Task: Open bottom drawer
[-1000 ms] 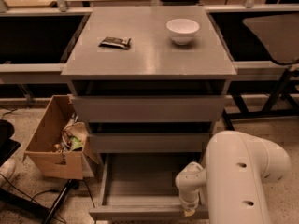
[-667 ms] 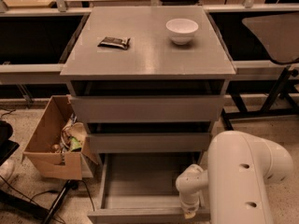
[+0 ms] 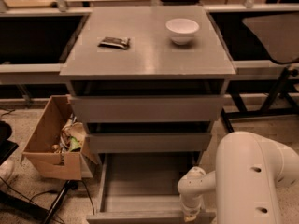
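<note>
The bottom drawer (image 3: 140, 185) of the grey cabinet is pulled far out, and its shallow grey tray shows empty. Its front panel (image 3: 135, 216) lies along the bottom edge of the camera view. My gripper (image 3: 191, 213) hangs from the white arm (image 3: 252, 181) at the right end of that front panel, at the bottom edge of the view. The fingertips show just above the frame's edge. The mid drawer front (image 3: 149, 143) and the top drawer front (image 3: 147, 108) above it stand slightly out.
On the cabinet top (image 3: 149, 50) sit a white bowl (image 3: 182, 30) and a dark snack packet (image 3: 114, 42). An open cardboard box (image 3: 56, 141) with rubbish stands on the floor at the left. Dark table frames flank the cabinet. A chair base (image 3: 266, 101) stands at the right.
The bottom drawer has slid further out toward the camera, with my gripper at its front right edge moving the same way.
</note>
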Controlling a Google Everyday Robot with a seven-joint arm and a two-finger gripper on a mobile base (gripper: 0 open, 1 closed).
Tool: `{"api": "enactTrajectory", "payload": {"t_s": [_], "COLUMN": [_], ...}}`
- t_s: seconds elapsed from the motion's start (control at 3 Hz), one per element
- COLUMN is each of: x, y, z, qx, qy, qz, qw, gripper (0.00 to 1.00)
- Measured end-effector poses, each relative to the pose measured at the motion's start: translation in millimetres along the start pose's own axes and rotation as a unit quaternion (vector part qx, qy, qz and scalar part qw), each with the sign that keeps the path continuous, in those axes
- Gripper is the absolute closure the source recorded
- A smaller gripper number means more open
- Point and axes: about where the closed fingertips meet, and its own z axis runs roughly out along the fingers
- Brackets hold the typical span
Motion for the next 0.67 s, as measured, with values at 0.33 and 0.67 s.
{"api": "enactTrajectory", "payload": {"t_s": [0.33,0.67], "x": [-3.3,-2.8], "y": [-0.8,13.8], "z": [-5.4,-3.7], "qx": [0.011,0.003], "qy": [-0.008,-0.011], "qz": [-0.013,-0.019], "qw": [0.9998,0.9998], "gripper": [1.0,1.0]}}
